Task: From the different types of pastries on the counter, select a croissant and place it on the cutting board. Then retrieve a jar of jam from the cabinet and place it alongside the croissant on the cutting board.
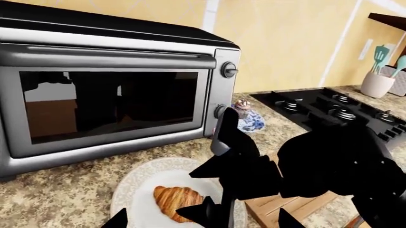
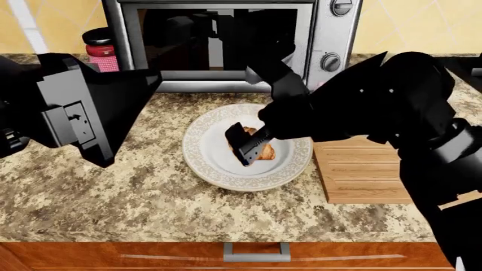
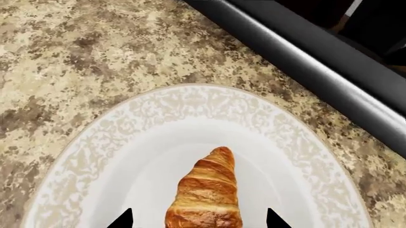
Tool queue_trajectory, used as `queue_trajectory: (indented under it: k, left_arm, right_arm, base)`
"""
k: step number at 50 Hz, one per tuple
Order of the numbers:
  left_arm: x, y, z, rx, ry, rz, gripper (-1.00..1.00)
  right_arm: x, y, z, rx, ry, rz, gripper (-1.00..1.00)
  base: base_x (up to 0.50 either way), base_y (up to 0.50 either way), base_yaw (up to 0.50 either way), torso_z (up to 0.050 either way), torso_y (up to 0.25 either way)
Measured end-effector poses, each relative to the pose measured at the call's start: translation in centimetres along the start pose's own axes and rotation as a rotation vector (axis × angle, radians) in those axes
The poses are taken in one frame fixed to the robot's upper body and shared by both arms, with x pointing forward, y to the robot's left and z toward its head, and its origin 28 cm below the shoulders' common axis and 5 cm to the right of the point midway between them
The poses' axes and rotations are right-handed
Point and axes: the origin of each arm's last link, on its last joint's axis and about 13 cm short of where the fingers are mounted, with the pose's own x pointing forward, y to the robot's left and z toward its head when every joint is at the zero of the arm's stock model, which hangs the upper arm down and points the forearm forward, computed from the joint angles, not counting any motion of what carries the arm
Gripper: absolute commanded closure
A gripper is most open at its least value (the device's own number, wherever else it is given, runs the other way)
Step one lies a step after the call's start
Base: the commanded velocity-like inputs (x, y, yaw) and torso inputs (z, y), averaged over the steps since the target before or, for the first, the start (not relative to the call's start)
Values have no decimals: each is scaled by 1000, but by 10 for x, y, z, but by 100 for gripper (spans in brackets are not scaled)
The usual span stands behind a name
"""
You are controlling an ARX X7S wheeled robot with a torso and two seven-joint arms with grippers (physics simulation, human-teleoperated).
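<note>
The golden-brown croissant (image 3: 206, 194) lies on a white patterned plate (image 3: 127, 137) on the granite counter (image 2: 150, 192). My right gripper (image 3: 197, 222) is open, with one fingertip on each side of the croissant and a gap on both sides. In the head view it hangs low over the croissant (image 2: 265, 152), partly hiding it. The cutting board (image 2: 365, 175) lies bare just right of the plate (image 2: 218, 164). My left gripper (image 1: 203, 223) is open and empty, held above the counter and looking at the plate (image 1: 136, 190). The chocolate cupcake (image 1: 243, 108) sits by the oven. The black-lidded jam jar is left of the oven.
A toaster oven (image 2: 226, 45) stands right behind the plate. A red jar with a black lid and checkered label (image 2: 100, 53) stands left of it. A black stove (image 1: 343, 109) and a utensil holder (image 1: 377, 83) are beyond the board. A drawer handle (image 2: 256, 251) sits below the counter edge.
</note>
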Motion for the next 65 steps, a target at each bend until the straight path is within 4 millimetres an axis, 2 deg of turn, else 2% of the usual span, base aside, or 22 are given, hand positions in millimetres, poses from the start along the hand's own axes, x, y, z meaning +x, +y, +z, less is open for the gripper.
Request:
queue_trajectory:
  k: [65]
  left_arm:
    - [0, -3, 3, 44, 4, 11, -100]
  right_arm:
    - [5, 2, -9, -27, 33, 2, -100]
  base:
    - [0, 0, 0, 0, 0]
